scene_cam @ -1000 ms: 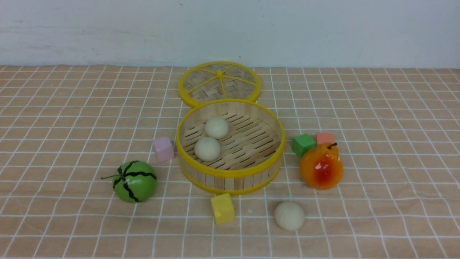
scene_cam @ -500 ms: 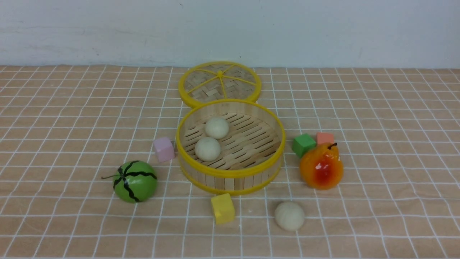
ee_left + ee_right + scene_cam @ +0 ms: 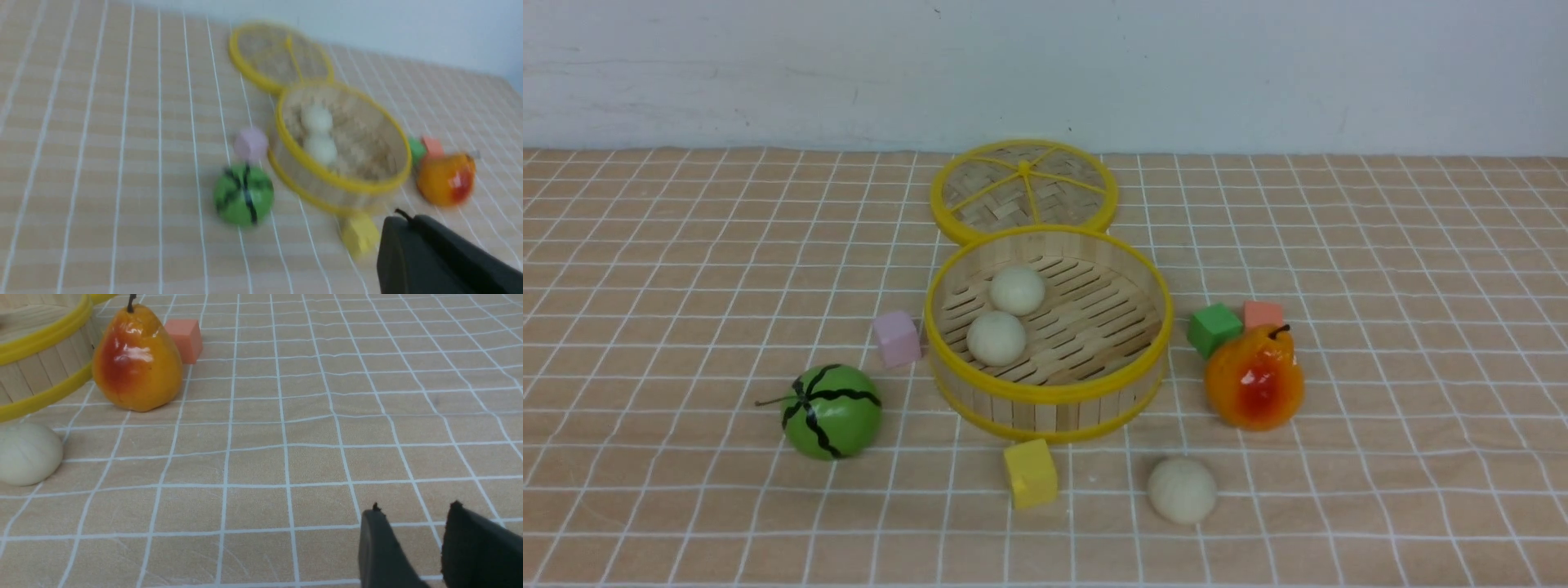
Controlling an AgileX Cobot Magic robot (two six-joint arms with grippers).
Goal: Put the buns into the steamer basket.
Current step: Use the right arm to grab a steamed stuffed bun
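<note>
A tan surface [image 3: 686,343] with a grid of white lines runs back to a pale, faintly scuffed wall [image 3: 1045,73]. The basket [image 3: 1045,395] stands about midway across, with two buns inside: one bun [image 3: 1017,290] is farther back, the other bun [image 3: 996,338] just in front, both on the left side of the slatted floor. The third bun [image 3: 1183,490] lies on the surface, in front of the basket and to its right. The lid [image 3: 1024,192] lies behind the basket, right up against it.

Close to the basket's left side is a pink cube [image 3: 897,339], with a melon [image 3: 832,412] nearer the front. A yellow cube [image 3: 1031,473] sits just before the basket. To the right, a green cube [image 3: 1214,330], an orange cube [image 3: 1262,315] and a pear [image 3: 1254,378] form a tight group.

Bare surface stretches widely left of the melon and right of the pear, out to both sides of the front view. There is also open floor in the right part of the basket.

The left end effector [image 3: 402,216] is closed, with nothing in its grip. The right end effector [image 3: 416,510] has its fingertips apart, a moderate gap between them with only surface showing through, well away from the third bun.
</note>
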